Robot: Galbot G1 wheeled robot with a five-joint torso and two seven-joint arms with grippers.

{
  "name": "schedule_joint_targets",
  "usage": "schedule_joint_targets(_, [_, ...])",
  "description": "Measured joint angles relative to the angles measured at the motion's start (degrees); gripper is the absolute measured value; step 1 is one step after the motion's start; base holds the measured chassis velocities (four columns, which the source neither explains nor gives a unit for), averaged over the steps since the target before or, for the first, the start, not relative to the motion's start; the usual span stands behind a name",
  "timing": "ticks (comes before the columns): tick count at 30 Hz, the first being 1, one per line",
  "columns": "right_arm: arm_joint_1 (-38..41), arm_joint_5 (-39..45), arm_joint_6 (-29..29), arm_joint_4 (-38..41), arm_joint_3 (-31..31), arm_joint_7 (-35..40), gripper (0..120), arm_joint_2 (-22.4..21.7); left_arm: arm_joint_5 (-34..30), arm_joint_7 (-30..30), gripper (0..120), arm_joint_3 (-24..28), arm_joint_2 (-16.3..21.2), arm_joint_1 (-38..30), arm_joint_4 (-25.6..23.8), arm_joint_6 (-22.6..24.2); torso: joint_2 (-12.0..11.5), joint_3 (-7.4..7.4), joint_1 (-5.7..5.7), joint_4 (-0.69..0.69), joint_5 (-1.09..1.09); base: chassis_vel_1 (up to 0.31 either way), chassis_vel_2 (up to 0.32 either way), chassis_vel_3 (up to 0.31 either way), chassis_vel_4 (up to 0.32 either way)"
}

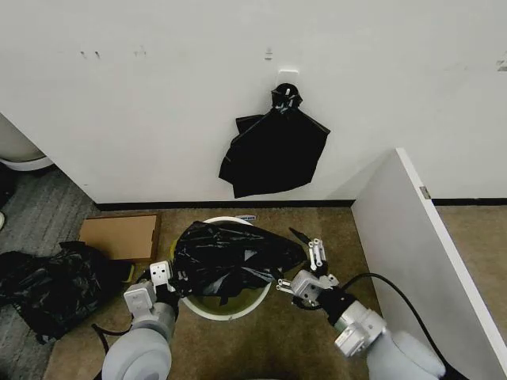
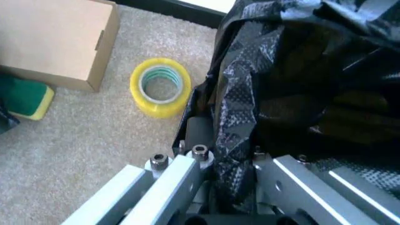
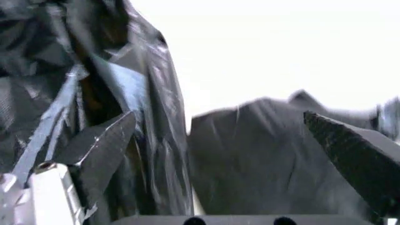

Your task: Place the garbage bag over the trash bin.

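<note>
A cardboard box (image 1: pixel 119 236) sits on the carpet; beside it lie a yellow tape roll (image 2: pixel 160 86) and a lumpy black heap (image 1: pixel 49 290).

A plain white wall (image 1: pixel 158 95) runs across the back, with a dark baseboard (image 1: pixel 222 205) along its foot. Below lies brown carpet (image 1: pixel 277 340), turning grey at the left edge. On the right, a white partition panel (image 1: pixel 412 245) juts out from the wall.

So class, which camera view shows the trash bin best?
The head view: the trash bin sits on the carpet with its white rim curving out from under the garbage bag. In both wrist views the black bag covers whatever lies behind it, so I can't make the bin out.
</note>
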Motion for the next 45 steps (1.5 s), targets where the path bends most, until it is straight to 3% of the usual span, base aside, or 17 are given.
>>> schedule_joint_targets(7, [1.26, -7.67, 6.16, -1.77, -0.17, -2.13, 100, -0.01, -0.02, 0.2, 0, 0.87, 0.01, -0.07, -0.23, 0.67, 0.0, 0.0, 0.0, -0.02, -0.01, 0.0, 0.0, 0.0, 0.0])
schedule_joint_targets(22, [4.21, -16.44, 9.3, -3.23, -0.66, -2.88, 98, 0.12, -0.16, 0.27, 0, 2.32, -0.14, -0.34, -0.46, 1.49, 0.0, 0.0, -0.01, -0.02, -0.01, 0.0, 0.0, 0.0, 0.0])
schedule_joint_targets(31, [5.76, -22.03, 14.06, -4.03, -2.78, -2.91, 67, 0.91, -0.16, 0.28, 0, 3.01, -0.44, -0.05, -0.77, 1.98, 0.0, 0.0, -0.01, -0.02, -0.01, 0.0, 0.0, 0.0, 0.0])
schedule_joint_targets(40, [5.93, -22.77, 15.24, -4.12, -3.31, -2.8, 32, 0.66, -0.16, 0.33, 0, 3.33, -0.29, 0.19, -1.05, 2.27, 0.0, 0.0, -0.01, -0.02, -0.01, 0.0, 0.0, 0.0, 0.0])
schedule_joint_targets(42, [5.93, -22.78, 15.26, -4.12, -3.35, -2.8, 31, 0.64, -0.16, 0.34, 0, 3.34, -0.28, 0.2, -1.06, 2.28, 0.0, 0.0, -0.01, -0.02, -0.01, 0.0, 0.0, 0.0, 0.0])
schedule_joint_targets(45, [6.01, -22.64, 15.29, -4.27, -3.48, -3.07, 16, 0.21, -0.03, 0.54, 0, 3.39, -0.17, 0.34, -1.27, 2.35, 0.0, 0.0, -0.01, -0.02, -0.01, 0.0, 0.0, 0.0, 0.0])
